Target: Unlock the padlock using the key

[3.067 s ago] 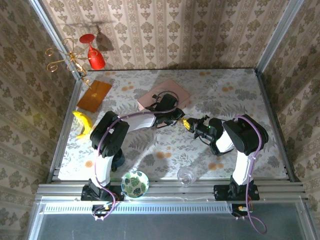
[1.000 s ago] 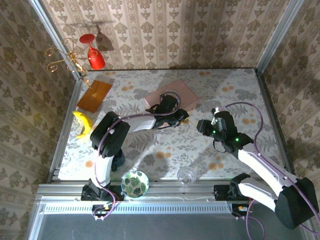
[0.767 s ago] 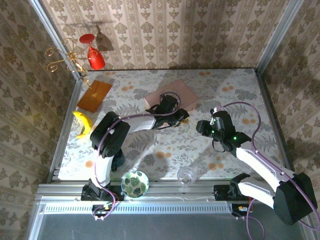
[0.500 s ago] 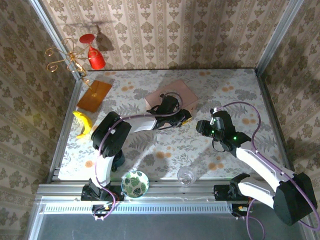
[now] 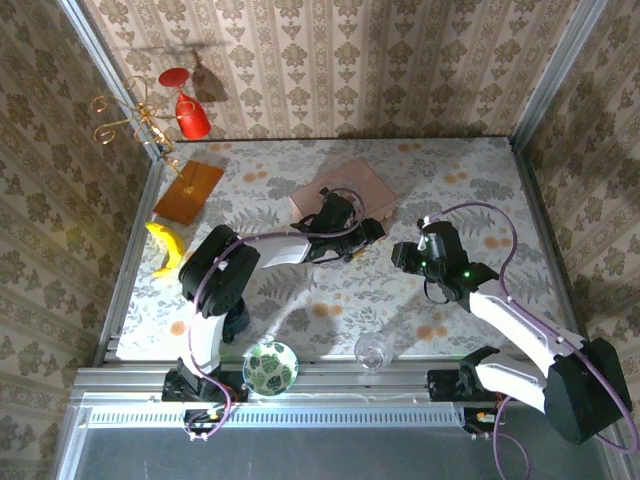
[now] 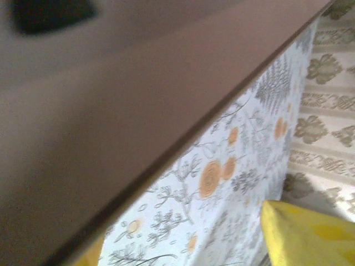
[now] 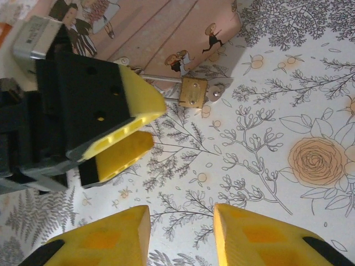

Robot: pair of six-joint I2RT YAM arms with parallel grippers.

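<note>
The padlock [image 7: 193,91] is a tiny brass-grey block lying on the floral table [image 7: 288,100], just off the corner of the pink picture-lidded box [image 7: 161,27]. A thin metal rod [image 7: 163,77] runs from its left side toward the box; I cannot tell whether this is the key. My left gripper [image 7: 153,123] sits beside the box [image 5: 350,185], left of the padlock, open and holding nothing. In the left wrist view the box wall [image 6: 111,111] is very close. My right gripper [image 7: 182,221] hovers open over bare table, short of the padlock.
A clear glass [image 5: 372,350] and a green patterned bowl [image 5: 270,367] stand near the front edge. A banana [image 5: 165,248] and a brown board [image 5: 188,192] lie at the left. A red glass hangs on a gold rack at the back left.
Since three seconds ago the right arm has swung its elbow out to the right and drawn its gripper back from the left gripper. The box shifted slightly right. Little moved in the last second.
</note>
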